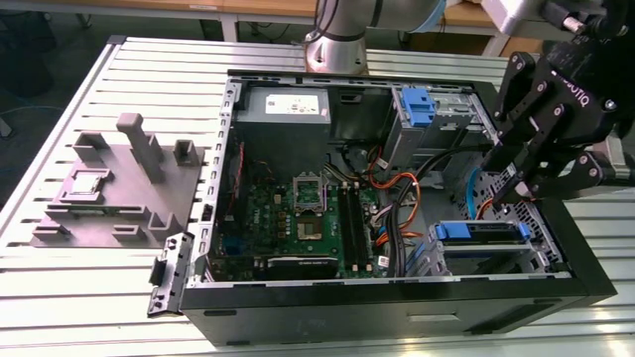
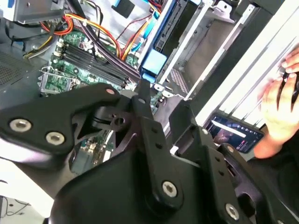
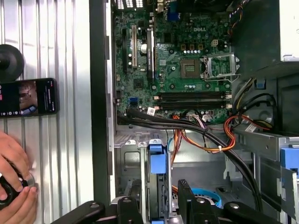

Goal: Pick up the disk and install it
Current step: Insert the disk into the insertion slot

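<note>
The disk (image 1: 479, 232), silver-grey with blue carrier rails, sits in the drive cage at the near end of the open computer case (image 1: 397, 297), on the exterior view's right. My black gripper (image 1: 531, 186) hangs just above it. In the first wrist view the disk (image 3: 158, 163) stands edge-on between my two fingers (image 3: 130, 205), with a gap on each side; my gripper (image 3: 159, 198) is open and holds nothing. The second wrist view shows the disk's blue rail end (image 2: 154, 59) beyond my finger linkage.
A motherboard (image 1: 308, 216), orange and black cables (image 1: 397, 208), a grey power-supply box (image 1: 288, 105) and a blue bracket (image 1: 418, 104) lie in the case. A grey fixture (image 1: 119, 186) stands on the slatted table. A person's hands (image 3: 14, 182) and a phone (image 3: 28, 97) are beside the case.
</note>
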